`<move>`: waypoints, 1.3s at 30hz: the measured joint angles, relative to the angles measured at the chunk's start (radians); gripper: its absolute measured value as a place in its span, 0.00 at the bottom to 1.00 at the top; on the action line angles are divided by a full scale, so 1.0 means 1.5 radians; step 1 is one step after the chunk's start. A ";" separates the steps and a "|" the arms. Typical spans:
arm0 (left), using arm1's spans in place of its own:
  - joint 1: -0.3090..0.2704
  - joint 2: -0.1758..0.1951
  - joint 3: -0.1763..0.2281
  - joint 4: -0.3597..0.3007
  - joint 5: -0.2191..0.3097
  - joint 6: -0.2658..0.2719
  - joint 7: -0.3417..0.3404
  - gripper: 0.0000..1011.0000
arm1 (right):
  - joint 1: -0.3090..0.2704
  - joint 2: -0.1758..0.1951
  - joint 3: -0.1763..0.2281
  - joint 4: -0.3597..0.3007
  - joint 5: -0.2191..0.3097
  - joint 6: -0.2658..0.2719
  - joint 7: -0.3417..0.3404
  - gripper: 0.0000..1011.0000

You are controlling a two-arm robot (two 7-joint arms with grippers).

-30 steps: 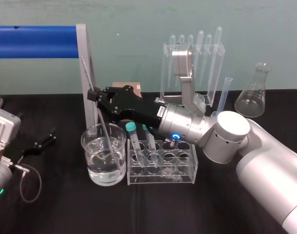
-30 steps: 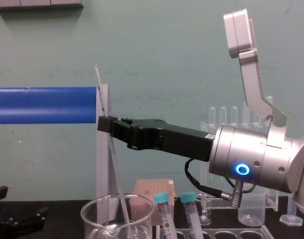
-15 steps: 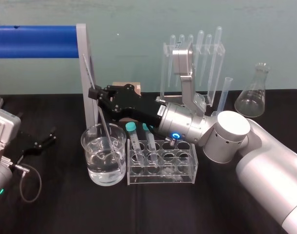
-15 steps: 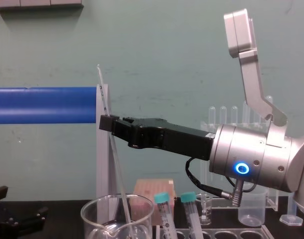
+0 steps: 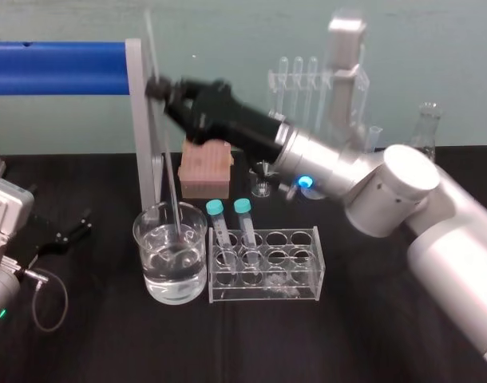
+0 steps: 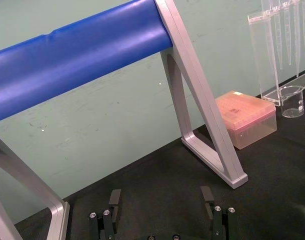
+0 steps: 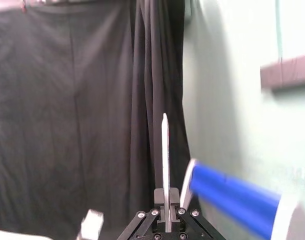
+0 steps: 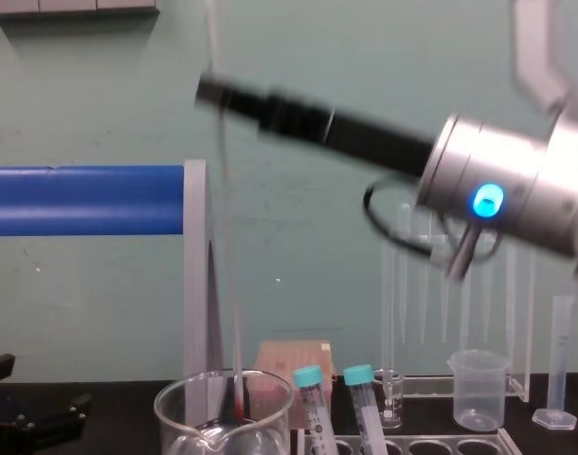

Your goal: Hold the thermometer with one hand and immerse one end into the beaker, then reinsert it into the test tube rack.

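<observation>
Head view: we logged black right gripper (image 5: 157,86) clenched on thin glass thermometer (image 5: 171,179), upright so its tip sat inside wide clear beaker (image 5: 141,239); left gripper (image 6: 160,192) parked, released.

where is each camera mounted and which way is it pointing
Head view: high on the robot, looking down on the table; right gripper holding the thermometer.
Chest view: lower, looking forward across the table; right gripper above the beaker.
Left wrist view: on the left gripper, parked open at the table's left, facing the blue bar.
Right wrist view: looking along the right gripper up the thermometer toward a dark curtain.
Head and chest views share the thermometer's lower end inside the beaker.
</observation>
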 joint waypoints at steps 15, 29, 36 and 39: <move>0.000 0.000 0.000 0.000 0.000 0.000 0.000 1.00 | -0.118 0.141 0.115 -0.258 0.055 0.003 -0.121 0.05; 0.000 0.000 0.000 0.000 0.000 0.000 0.000 1.00 | -0.254 0.220 0.141 -0.293 0.024 -0.028 -0.138 0.05; 0.000 0.000 0.000 0.000 0.000 0.000 0.000 1.00 | -0.261 0.202 0.137 -0.257 0.001 -0.059 -0.120 0.05; 0.000 0.000 0.000 0.000 0.000 0.000 0.000 1.00 | -0.256 0.190 0.135 -0.239 -0.009 -0.074 -0.112 0.05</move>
